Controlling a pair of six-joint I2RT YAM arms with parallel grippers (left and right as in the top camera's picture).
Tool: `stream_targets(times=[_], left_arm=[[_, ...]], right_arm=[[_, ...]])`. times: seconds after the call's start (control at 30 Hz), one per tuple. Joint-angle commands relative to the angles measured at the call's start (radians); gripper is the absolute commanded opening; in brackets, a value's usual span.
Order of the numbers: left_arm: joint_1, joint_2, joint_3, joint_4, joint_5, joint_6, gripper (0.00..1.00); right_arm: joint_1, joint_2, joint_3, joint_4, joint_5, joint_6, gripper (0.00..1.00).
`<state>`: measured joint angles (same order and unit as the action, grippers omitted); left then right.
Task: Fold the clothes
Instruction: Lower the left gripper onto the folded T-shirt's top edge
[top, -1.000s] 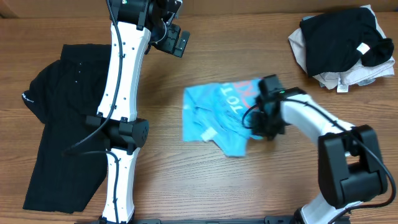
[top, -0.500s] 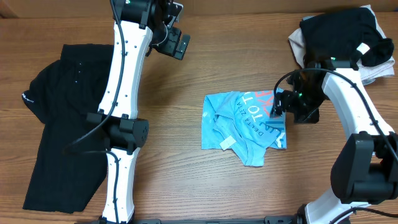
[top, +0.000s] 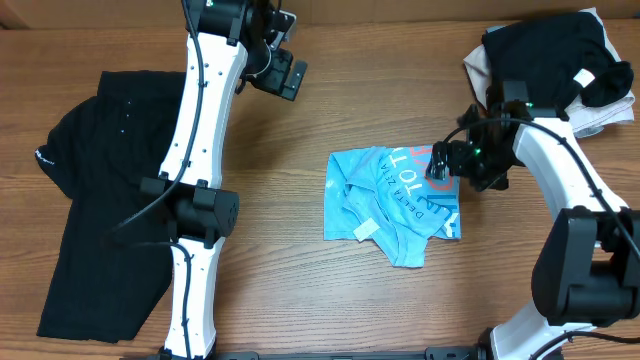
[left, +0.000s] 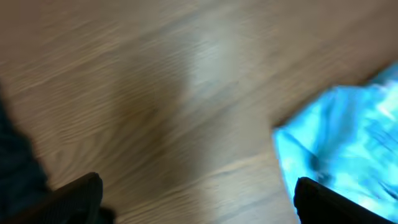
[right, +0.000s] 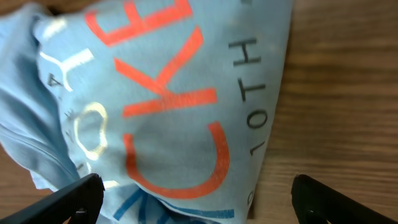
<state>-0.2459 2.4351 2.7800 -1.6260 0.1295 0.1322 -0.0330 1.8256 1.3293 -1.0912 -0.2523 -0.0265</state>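
- Jaws of the right arm (top: 545, 160) stand wide apart with nothing between them. The right wrist view shows both tips clear of the cloth, with the shirt (top: 390, 205) lying beneath.
- They hang over the shirt's far right corner, above the red lettering, so the cloth stretches away from them toward the left and the near edge of the tabletop (top: 300, 310).
- Jaws of the left arm (top: 205, 110) are likewise wide open and empty, up near the far edge and left of centre. The shirt lies well apart from them, to their right and nearer the front, and only its edge shows in the left wrist view.
- Shirt sits a little right of the tabletop's middle as a crumpled, roughly square heap. It spreads slightly more left to right than far to near, so it has no clean long axis to fold along.
- Judgement: the right arm is much the nearer and would only need to drop to pinch the corner under it. The left arm must cross to the shirt's left edge before the two can spread it flat.
- Black garment (top: 95, 210) lies by the left edge, and a pile (top: 550, 70) of dark and pale clothes sits in the far right corner. Both are apart from the shirt.
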Motion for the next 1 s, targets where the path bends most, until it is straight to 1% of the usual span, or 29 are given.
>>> stream_targets(times=[0.0, 0.1, 0.17, 0.23, 0.33, 0.4, 0.53, 0.6, 0.83, 0.97], left_arm=[[-0.016, -0.002, -0.019, -0.033, 0.245, 0.142, 0.95], [-0.06, -0.002, -0.069, -0.064, 0.254, 0.193, 0.91], [-0.093, -0.002, -0.127, -0.063, 0.255, 0.214, 0.91], [-0.134, -0.002, -0.199, -0.058, 0.256, 0.27, 0.91], [-0.2, -0.002, -0.316, -0.014, 0.256, 0.365, 0.91], [-0.233, -0.002, -0.369, 0.022, 0.256, 0.403, 0.91], [-0.284, -0.002, -0.434, 0.097, 0.23, 0.414, 0.91], [-0.296, -0.002, -0.454, 0.127, 0.222, 0.414, 0.87], [-0.305, -0.002, -0.527, 0.212, 0.2, 0.414, 0.68], [-0.305, -0.002, -0.582, 0.243, 0.2, 0.414, 0.68]], right_arm=[[-0.008, 0.005, -0.002, 0.018, -0.011, -0.007, 1.0], [-0.01, 0.005, -0.002, 0.029, -0.011, -0.004, 1.0], [-0.011, 0.005, -0.002, 0.034, -0.011, -0.004, 1.0], [-0.016, 0.005, -0.002, 0.035, -0.011, -0.003, 1.0], [-0.025, 0.005, -0.002, 0.035, -0.011, 0.0, 1.0], [-0.027, 0.005, -0.002, 0.032, -0.011, 0.0, 1.0], [-0.027, 0.005, -0.002, 0.024, -0.011, 0.0, 1.0], [-0.027, 0.005, -0.002, 0.023, -0.011, 0.0, 1.0], [-0.027, 0.005, -0.002, 0.024, -0.011, 0.0, 1.0], [-0.027, 0.005, -0.002, 0.024, -0.011, 0.0, 1.0]])
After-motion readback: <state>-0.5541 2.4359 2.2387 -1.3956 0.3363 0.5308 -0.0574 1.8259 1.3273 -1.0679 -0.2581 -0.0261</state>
